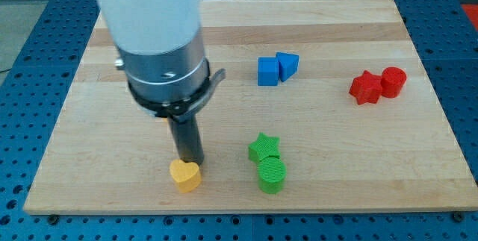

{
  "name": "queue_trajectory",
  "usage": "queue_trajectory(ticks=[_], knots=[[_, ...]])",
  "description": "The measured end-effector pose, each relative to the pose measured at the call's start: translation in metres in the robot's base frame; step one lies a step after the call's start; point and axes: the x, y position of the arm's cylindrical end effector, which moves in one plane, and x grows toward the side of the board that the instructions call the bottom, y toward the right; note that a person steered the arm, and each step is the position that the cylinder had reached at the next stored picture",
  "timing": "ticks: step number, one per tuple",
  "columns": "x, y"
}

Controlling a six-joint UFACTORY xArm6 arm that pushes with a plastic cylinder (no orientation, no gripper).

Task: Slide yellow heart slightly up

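one yellow heart point(185, 174) near board's point(336, 181) bottom edge, my tip point(191, 161) just behind it; plain rod, no jaws. green star point(264, 147) & green cylinder point(271, 175) to view's right.

Pale wooden board point(336, 159), smooth; yellow heart point(184, 175) seemingly ridged plastic.

My tip point(191, 160) is just behind the yellow heart point(184, 174), low by the board. The green star point(264, 147) and green cylinder point(271, 174) stand near on the view's right.
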Motion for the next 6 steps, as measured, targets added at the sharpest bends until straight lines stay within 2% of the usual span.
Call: queue_trajectory(ticks=[2,4,5,6], knots=[[0.008,0.050],[0.059,0.042],[0.053,-0.006],[0.014,-0.032]])
